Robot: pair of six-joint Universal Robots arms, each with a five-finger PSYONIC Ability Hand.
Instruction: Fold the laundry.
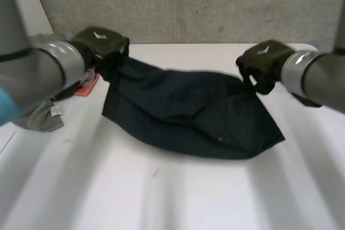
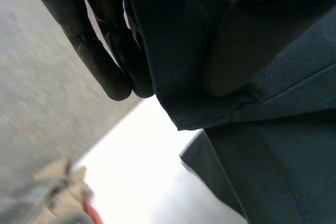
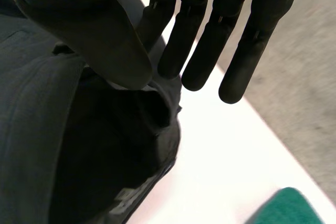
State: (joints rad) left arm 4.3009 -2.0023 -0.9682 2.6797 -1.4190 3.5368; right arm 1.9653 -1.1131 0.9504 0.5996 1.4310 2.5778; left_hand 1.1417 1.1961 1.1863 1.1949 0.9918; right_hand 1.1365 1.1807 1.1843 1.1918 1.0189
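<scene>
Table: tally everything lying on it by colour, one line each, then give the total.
grey cloth: 1
orange-red item, beside the grey cloth, kind unclear: 1
green item, kind unclear: 1
Total: 3

A white table point(image 1: 161, 197) spreads from the middle of the head view down to 6 o'clock, with a rounded far corner at 2 o'clock. Behind it, at 12 o'clock, stands a grey, speckled concrete wall point(image 1: 188, 4). At 11 o'clock a pale panel point(image 1: 29, 4) adjoins the wall. The light is soft but uneven.
</scene>
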